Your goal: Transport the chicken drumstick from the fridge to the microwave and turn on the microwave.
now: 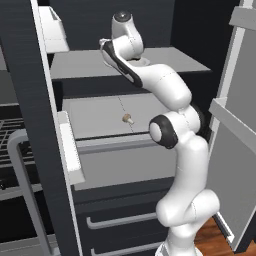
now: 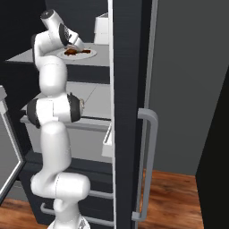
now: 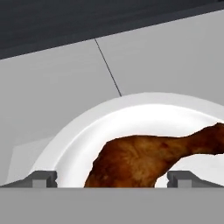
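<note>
On a white plate [image 3: 87, 131], chicken drumstick [image 3: 144, 159] thick end between wide-spread gripper [image 3: 112, 178] fingertips, unheld

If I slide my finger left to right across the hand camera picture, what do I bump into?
Left fingertip → thick end of the chicken drumstick on the white plate → right fingertip → drumstick's thin bone end.

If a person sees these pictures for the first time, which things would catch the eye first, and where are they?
First comes the chicken drumstick, reddish-brown and glossy, lying on a white plate on an upper shelf of the open fridge. The open gripper has one fingertip on each side of the meat's thick end. Lower down, a tiny beige mushroom-shaped item sits alone on the pale drawer top.
</note>
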Motion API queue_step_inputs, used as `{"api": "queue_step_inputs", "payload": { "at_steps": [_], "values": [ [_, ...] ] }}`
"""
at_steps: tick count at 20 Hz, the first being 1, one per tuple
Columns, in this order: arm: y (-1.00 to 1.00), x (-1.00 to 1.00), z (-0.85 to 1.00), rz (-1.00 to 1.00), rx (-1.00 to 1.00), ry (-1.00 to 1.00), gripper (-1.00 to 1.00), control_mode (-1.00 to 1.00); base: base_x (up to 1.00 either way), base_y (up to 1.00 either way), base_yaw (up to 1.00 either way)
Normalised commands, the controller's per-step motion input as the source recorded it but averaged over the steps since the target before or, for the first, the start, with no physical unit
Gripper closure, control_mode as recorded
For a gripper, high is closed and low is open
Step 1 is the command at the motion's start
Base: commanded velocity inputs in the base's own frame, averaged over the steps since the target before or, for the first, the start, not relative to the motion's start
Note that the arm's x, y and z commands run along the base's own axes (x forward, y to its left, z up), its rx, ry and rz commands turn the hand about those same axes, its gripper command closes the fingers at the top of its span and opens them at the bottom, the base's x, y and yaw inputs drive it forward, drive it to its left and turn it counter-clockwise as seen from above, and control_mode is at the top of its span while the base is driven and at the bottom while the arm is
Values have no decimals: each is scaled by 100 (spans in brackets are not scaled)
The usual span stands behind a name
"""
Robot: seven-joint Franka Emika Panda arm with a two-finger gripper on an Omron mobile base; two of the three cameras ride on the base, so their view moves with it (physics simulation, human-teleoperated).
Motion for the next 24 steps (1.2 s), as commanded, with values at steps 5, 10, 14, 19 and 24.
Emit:
{"api": "queue_step_inputs", "payload": {
  "at_steps": [5, 10, 14, 19, 24],
  "values": [
    [0, 10, -12, -1, 0, 0, -100, -100, 0, 0, 0],
    [0, 14, -9, 0, 0, 0, -100, -100, 0, 0, 0],
    [0, 5, -12, 0, 0, 0, -100, -100, 0, 0, 0],
    [0, 0, -18, 0, 0, 5, -100, -100, 0, 0, 0],
    [0, 0, -19, 0, 0, 7, -100, -100, 0, 0, 0]
  ]
}}
